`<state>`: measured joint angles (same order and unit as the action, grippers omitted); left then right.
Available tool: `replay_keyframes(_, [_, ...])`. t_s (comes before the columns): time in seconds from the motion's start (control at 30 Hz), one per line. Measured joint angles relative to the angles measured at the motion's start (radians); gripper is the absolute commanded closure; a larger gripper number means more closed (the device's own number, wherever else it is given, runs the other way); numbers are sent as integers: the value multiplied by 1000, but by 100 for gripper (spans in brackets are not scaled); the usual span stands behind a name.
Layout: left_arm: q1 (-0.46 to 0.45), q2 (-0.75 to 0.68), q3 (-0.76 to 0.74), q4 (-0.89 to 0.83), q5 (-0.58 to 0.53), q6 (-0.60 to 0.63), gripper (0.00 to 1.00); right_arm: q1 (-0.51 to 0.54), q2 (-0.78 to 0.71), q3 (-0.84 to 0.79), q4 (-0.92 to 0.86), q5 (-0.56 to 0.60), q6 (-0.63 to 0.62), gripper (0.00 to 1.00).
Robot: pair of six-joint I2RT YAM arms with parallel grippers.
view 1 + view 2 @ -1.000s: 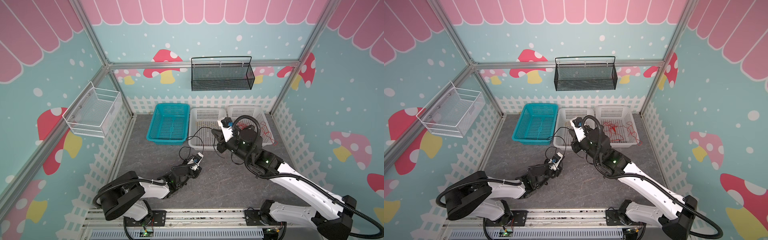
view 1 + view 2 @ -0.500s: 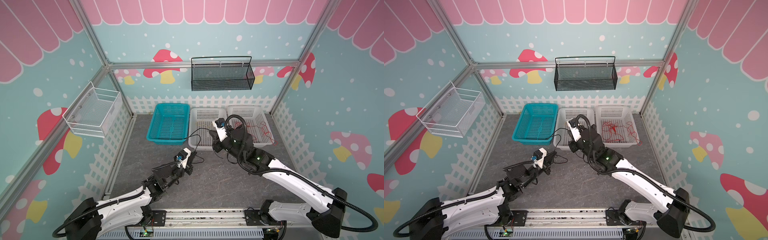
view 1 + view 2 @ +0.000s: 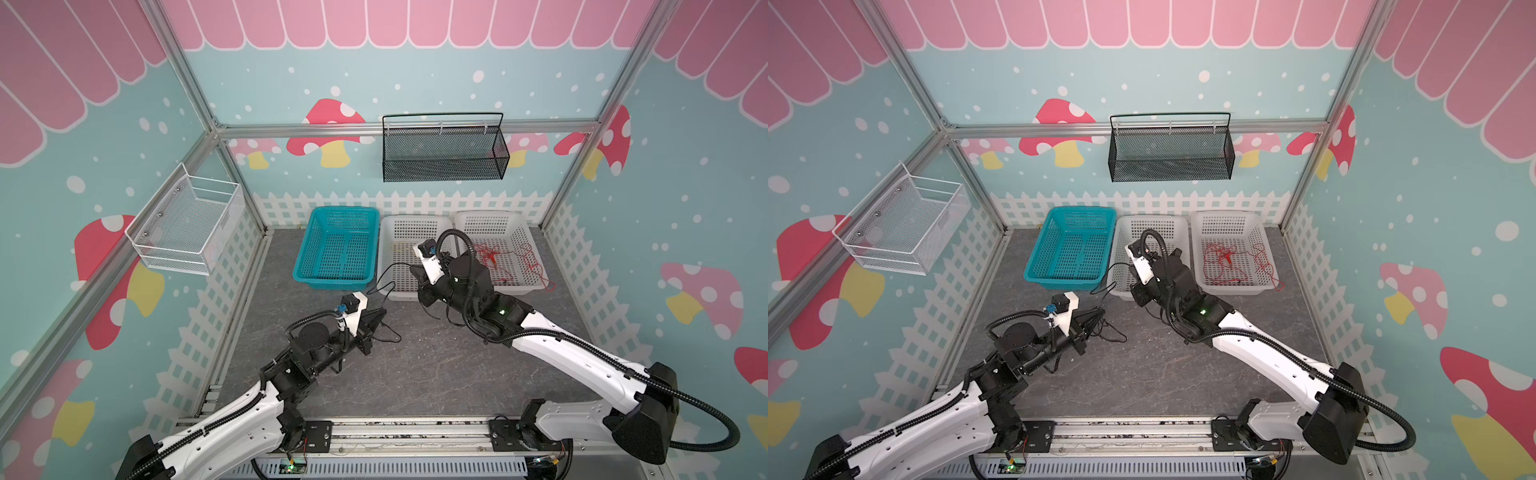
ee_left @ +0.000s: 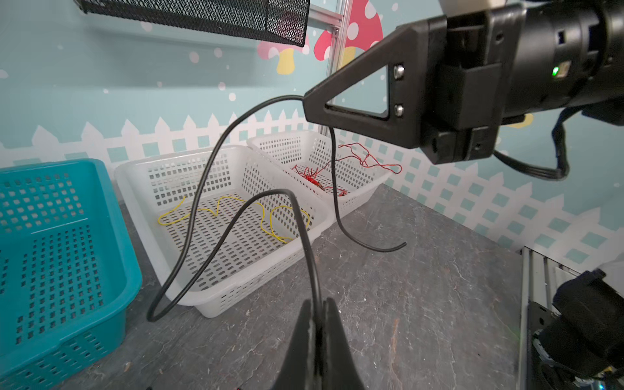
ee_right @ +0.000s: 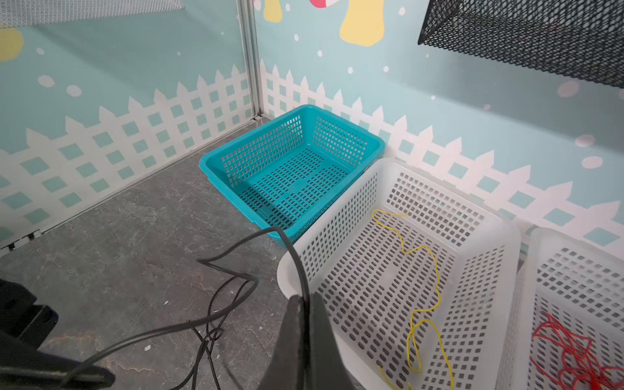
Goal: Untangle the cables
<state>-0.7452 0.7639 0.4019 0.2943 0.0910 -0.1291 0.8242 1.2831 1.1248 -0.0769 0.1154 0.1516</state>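
black cable (image 4: 277,190) gripped by left pincer (image 4: 317,302), slack looping to right pincer (image 5: 305,297); that grips it too

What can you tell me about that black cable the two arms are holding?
The black cable is thin, smooth and rubbery-looking. Both hands are shut on it: the left hand low, the right hand higher. Between them it sags in a loose loop; a loose end curls to the grey floor, where more of it lies kinked.
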Motion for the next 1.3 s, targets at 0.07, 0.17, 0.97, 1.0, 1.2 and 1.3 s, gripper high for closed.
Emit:
replay_keyframes(0.07, [2,8,0,0,-3,-24,100,0,9,0,11,-24,-3,100])
replay_keyframes(0.17, [4,14,-8,37,-32,-60,100,0,21,0,23,-63,-8,100])
replay_keyframes(0.97, [5,104,-35,326,-193,-115,89,0,93,-59,143,-407,-9,100])
replay_keyframes(1.0, [5,104,-35,335,-196,-114,87,0,93,-63,147,-418,-10,100])
replay_keyframes(1.2, [5,117,-36,370,-202,-122,80,0,103,-74,152,-462,-19,100])
replay_keyframes(1.3, [5,132,-36,371,-202,-122,80,0,108,-75,152,-475,-21,100])
